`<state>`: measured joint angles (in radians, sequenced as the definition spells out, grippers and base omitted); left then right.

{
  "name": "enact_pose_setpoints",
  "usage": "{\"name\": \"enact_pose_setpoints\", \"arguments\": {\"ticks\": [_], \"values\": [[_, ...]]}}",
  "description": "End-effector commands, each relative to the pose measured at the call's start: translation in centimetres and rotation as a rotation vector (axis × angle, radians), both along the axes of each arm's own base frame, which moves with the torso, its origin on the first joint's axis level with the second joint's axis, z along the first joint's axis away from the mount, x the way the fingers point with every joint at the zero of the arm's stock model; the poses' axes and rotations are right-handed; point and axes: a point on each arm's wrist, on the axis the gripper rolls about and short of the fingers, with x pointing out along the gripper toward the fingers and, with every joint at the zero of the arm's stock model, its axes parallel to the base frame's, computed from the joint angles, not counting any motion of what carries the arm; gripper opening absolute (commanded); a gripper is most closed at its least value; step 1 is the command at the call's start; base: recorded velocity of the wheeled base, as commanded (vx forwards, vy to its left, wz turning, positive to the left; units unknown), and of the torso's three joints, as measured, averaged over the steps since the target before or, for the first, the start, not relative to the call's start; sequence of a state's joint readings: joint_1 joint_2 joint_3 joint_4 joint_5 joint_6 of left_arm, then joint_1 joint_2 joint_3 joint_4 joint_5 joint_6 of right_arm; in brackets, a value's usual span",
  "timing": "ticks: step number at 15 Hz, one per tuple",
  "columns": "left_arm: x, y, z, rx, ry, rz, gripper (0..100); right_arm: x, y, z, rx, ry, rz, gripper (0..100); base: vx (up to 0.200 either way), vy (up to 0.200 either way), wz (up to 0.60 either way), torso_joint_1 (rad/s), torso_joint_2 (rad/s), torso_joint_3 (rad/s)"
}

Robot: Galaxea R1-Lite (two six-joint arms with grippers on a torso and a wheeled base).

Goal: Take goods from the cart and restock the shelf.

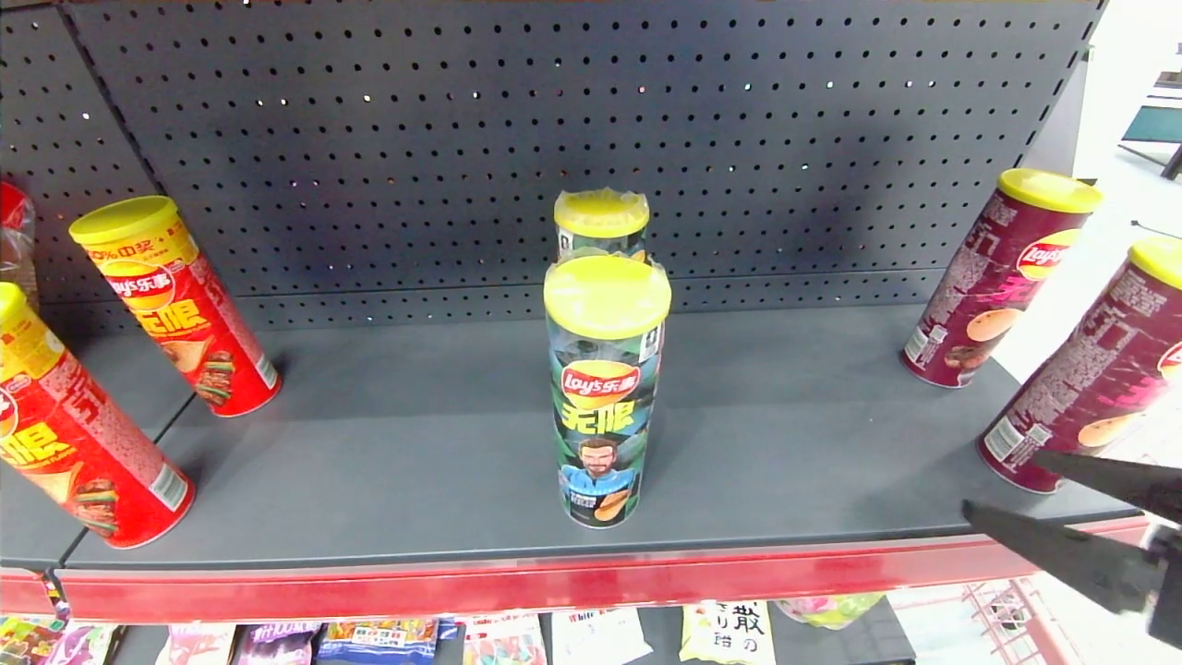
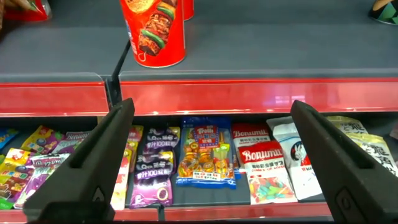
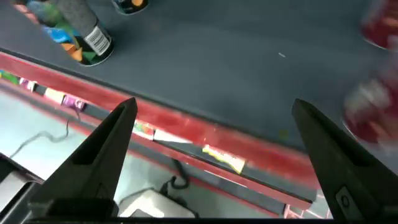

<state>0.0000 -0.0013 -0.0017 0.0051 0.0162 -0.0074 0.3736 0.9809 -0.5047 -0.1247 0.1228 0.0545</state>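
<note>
The front green can (image 1: 605,388) stands upright on the shelf (image 1: 785,434), with the rear green can (image 1: 601,222) just behind it and bare shelf either side. With 2 cans placed, restocking looks partly done and more fetching is likely left. The right pincer (image 1: 1002,480), low to that can's right, and the left pincer (image 2: 212,104), lower to its left, both gape empty.

We count six on the shelf (image 1: 785,434), two per colour!
Two green cans (image 1: 605,388) mid-shelf; left of them two red cans (image 1: 175,305), right of them two purple cans (image 1: 1002,277); below them, snack bags (image 1: 729,633) too cut off to count.
</note>
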Motion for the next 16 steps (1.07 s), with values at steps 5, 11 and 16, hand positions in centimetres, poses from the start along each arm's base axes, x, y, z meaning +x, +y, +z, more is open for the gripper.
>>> {"name": "enact_pose_setpoints", "arguments": {"ticks": [5,11,16], "values": [[0.0,0.0,0.0,0.000,0.002,0.001,100,8.9,7.0,-1.0,-0.068,0.138,0.134,100,0.000,0.000,0.00,0.000,0.00,0.000],[0.0,0.0,0.0,0.000,0.002,0.001,100,10.1,10.8,-2.2,-0.130,0.113,0.138,100,0.000,0.000,0.00,0.000,0.00,0.000],[0.0,0.0,0.0,0.000,0.002,0.001,100,9.9,13.0,-2.1,-0.142,0.106,0.190,100,0.000,0.000,0.00,0.000,0.00,0.000]]}}
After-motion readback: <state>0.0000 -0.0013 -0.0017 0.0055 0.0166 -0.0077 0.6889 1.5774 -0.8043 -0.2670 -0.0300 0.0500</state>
